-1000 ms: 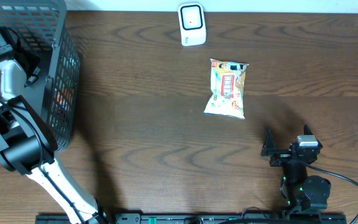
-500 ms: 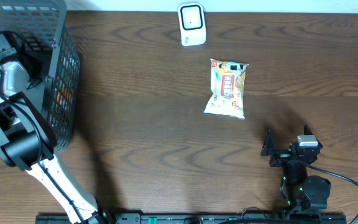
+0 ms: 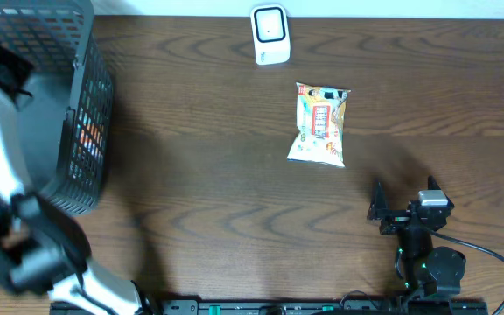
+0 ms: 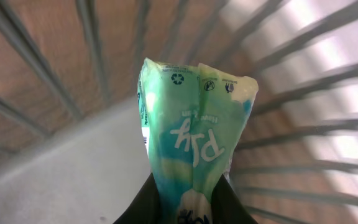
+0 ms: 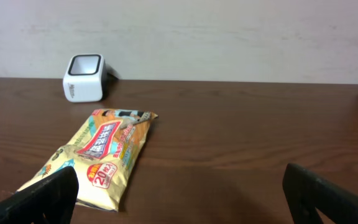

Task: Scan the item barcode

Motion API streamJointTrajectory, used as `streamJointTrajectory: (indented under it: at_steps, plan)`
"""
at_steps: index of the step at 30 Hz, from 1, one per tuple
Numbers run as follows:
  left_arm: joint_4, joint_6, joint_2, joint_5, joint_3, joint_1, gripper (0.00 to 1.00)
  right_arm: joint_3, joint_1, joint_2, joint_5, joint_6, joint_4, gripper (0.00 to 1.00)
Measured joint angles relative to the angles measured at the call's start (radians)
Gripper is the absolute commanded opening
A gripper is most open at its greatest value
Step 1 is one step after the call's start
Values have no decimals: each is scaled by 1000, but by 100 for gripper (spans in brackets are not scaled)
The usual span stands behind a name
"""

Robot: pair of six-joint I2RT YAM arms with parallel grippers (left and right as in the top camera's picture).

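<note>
The snack bag [image 5: 98,155] is showing "20"; the green packet [image 4: 194,124] is bearing recycling signs. Other print is blurring.

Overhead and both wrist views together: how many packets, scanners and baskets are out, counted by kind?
Packets: 2, the yellow packet on the table and the green packet held by the left gripper inside the basket.
Scanners: 1, the white scanner.
Baskets: 1.
Total: 4. Any other contents of the basket cannot be made out.
</note>
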Motion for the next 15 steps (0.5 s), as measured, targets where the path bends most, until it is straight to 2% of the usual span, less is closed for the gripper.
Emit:
streamJointTrajectory:
  at_steps: [4, 9, 13, 15]
  plan:
    - [37, -11, -256, 134, 6, 0, 7, 0, 0, 0, 0, 0, 0, 99]
    - [37, -58, -445, 307, 6, -46, 8, 0, 0, 0, 0, 0, 0, 99]
    - [-47, -62, -490, 412, 9, -235, 7, 0, 0, 0, 0, 0, 0, 99]
    - [-108, -19, -461, 435, 9, -360, 7, 0, 0, 0, 0, 0, 0, 99]
